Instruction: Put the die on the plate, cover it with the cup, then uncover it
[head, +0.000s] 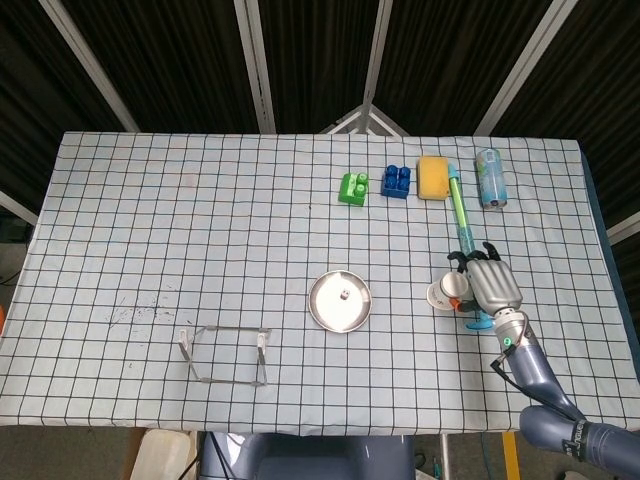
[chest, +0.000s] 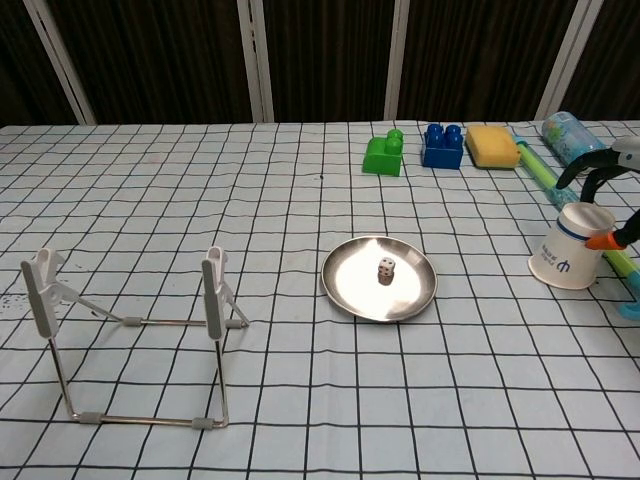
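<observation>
A small white die (head: 343, 294) (chest: 385, 269) lies in the middle of the round metal plate (head: 326, 308) (chest: 350, 290). To the plate's right a white paper cup (head: 445, 293) (chest: 565, 252) is tilted, its mouth facing down and left and its base up and right. My right hand (head: 492, 284) (chest: 600, 172) reaches in from the right edge and grips the cup, dark fingers curled over its base end. The chest view cuts off most of this hand. My left hand shows in neither view.
A long green and blue water gun (head: 461, 220) (chest: 535, 172) lies just behind the right hand. A green block (head: 352, 188), a blue block (head: 396, 180), a yellow sponge (head: 434, 177) and a can (head: 489, 177) line the far edge. A wire stand (head: 225, 355) (chest: 130, 330) sits front left.
</observation>
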